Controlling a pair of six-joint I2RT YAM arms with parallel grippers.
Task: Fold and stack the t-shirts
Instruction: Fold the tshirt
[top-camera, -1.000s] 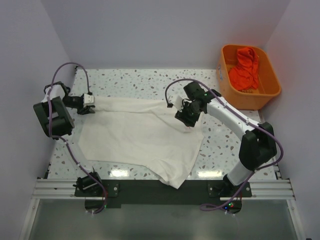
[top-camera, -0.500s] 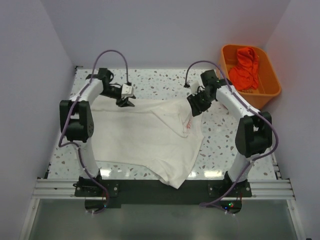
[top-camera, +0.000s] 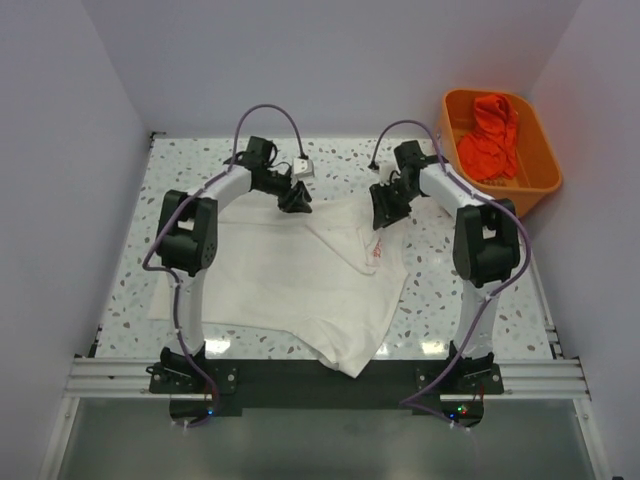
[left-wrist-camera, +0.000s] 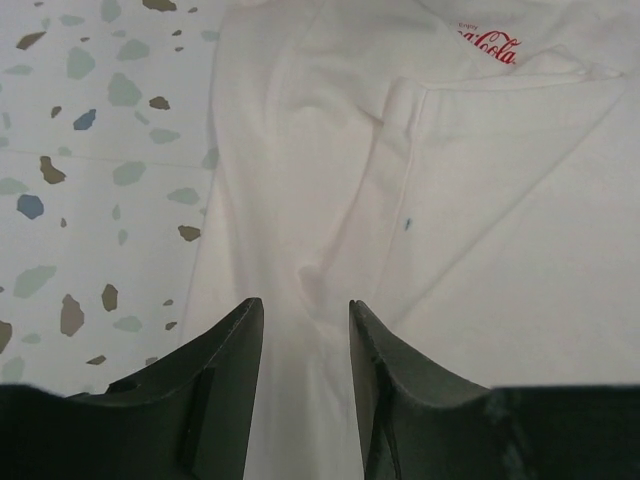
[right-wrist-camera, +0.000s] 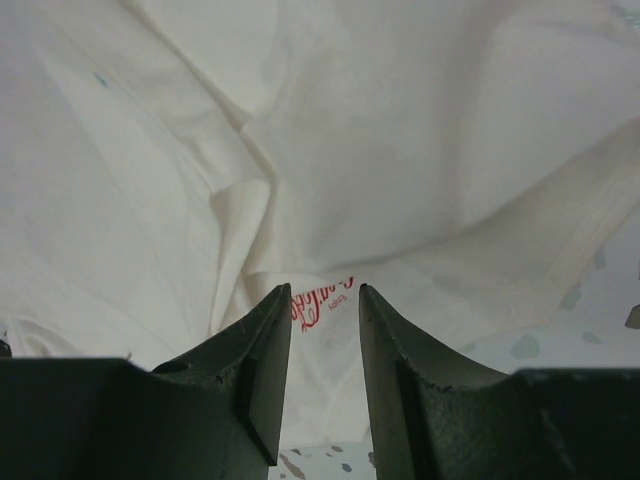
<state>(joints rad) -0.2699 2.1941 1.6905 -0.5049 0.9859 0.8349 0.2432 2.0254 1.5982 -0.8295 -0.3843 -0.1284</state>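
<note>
The white t-shirt (top-camera: 290, 285) lies spread and rumpled across the middle of the tabletop (top-camera: 330, 160). The left pincer (top-camera: 296, 199) at the shirt's 11 o'clock edge and the right pincer (top-camera: 381, 212) at 1 o'clock each hover with fingers apart, clamping nothing.

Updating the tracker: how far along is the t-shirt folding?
Done: nothing folded or stacked. In hand: the white Coca-Cola t-shirt lies spread and rumpled; left gripper and right gripper sit over its far edge, jaws apart. Left: every fold, plus the red garments in the orange tub.

Overhead and close wrist views, shared t-shirt (top-camera: 290, 275)
</note>
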